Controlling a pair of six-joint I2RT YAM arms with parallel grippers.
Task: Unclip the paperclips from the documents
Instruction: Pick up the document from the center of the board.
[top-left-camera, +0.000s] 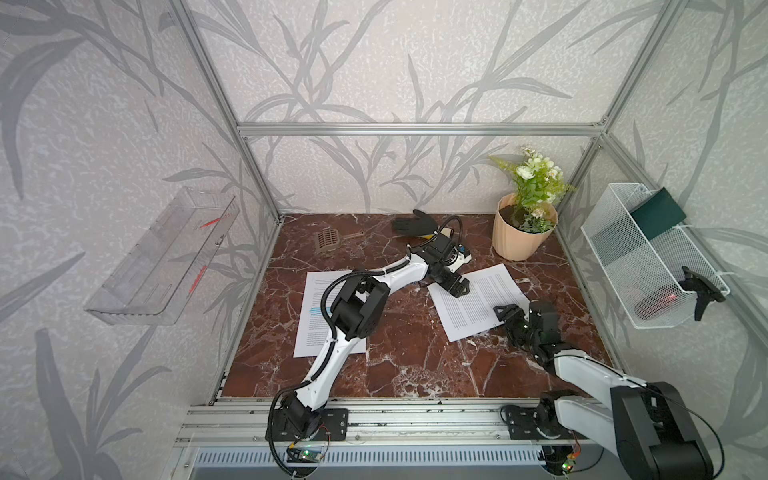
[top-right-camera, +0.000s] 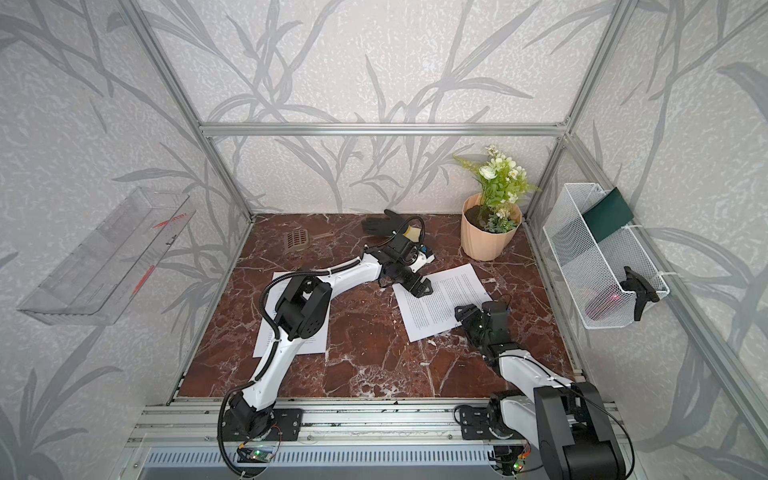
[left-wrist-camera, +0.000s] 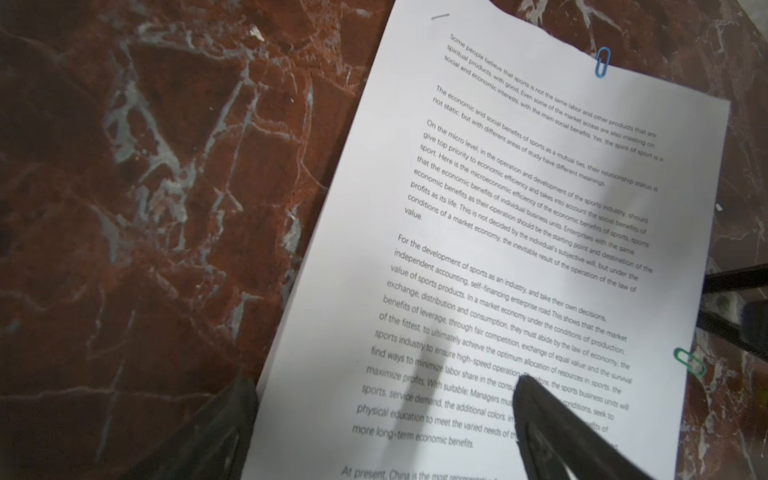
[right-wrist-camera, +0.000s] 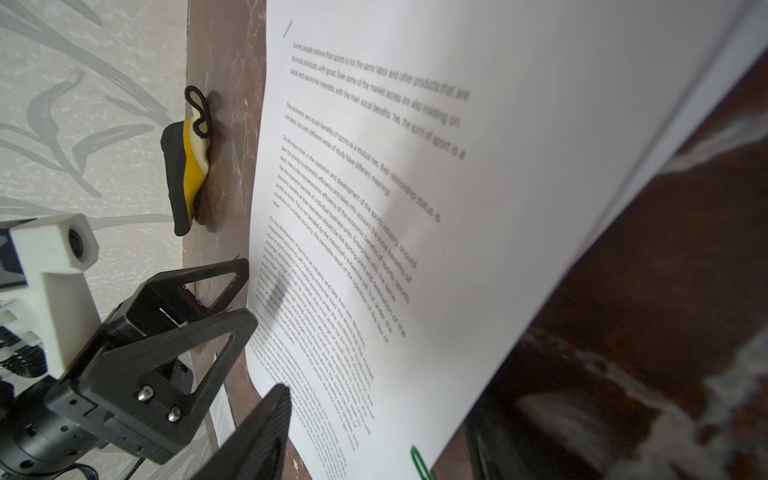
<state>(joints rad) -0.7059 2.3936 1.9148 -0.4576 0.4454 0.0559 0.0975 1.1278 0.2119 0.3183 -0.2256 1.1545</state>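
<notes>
left pincer (top-left-camera: 458, 287) released, likely pinning paper (top-left-camera: 476, 309) at 10 o'clock. right pincer (top-left-camera: 505, 311) unclenched round green clip (left-wrist-camera: 690, 362), 4 o'clock edge.

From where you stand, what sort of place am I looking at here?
Probably a robot test booth dressed up as a desk: an aluminium frame boxes in a marble-look tabletop, two robot arms are bolted to its front rail, and printed documents lie near a flower pot.

One document (top-left-camera: 309, 291) lies left on the table (top-left-camera: 415, 353); a second document (top-left-camera: 469, 307) lies right, just before the flowerpot (top-left-camera: 519, 241).
</notes>
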